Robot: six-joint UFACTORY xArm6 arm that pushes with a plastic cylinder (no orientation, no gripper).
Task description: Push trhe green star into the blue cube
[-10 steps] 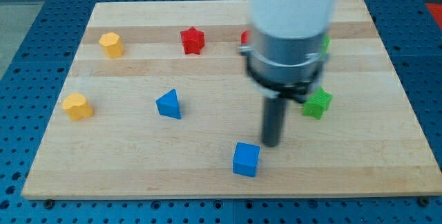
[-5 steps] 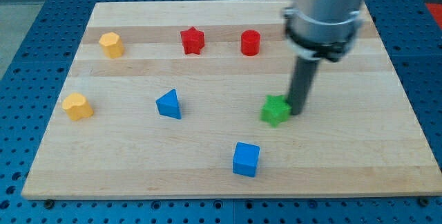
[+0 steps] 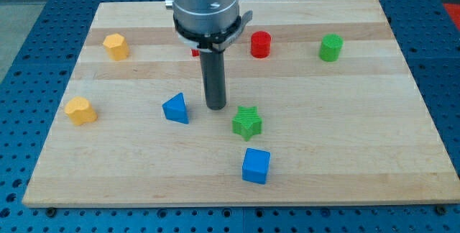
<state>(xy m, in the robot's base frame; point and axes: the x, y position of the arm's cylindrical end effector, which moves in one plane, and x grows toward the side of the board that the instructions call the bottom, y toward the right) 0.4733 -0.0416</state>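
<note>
Tip is sitting up-left of the green star, seemingly lining up a shove toward the blue cube; no fingers exist.

The arm comes down from twelve o'clock, its grey cylindrical wrist hanging upright near the view's top centre. My tip points straight down to six o'clock, vertical.

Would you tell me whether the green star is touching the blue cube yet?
Not yet. The green star sits just above the blue cube with bare board between them; my tip stands up-left of the star.
</note>
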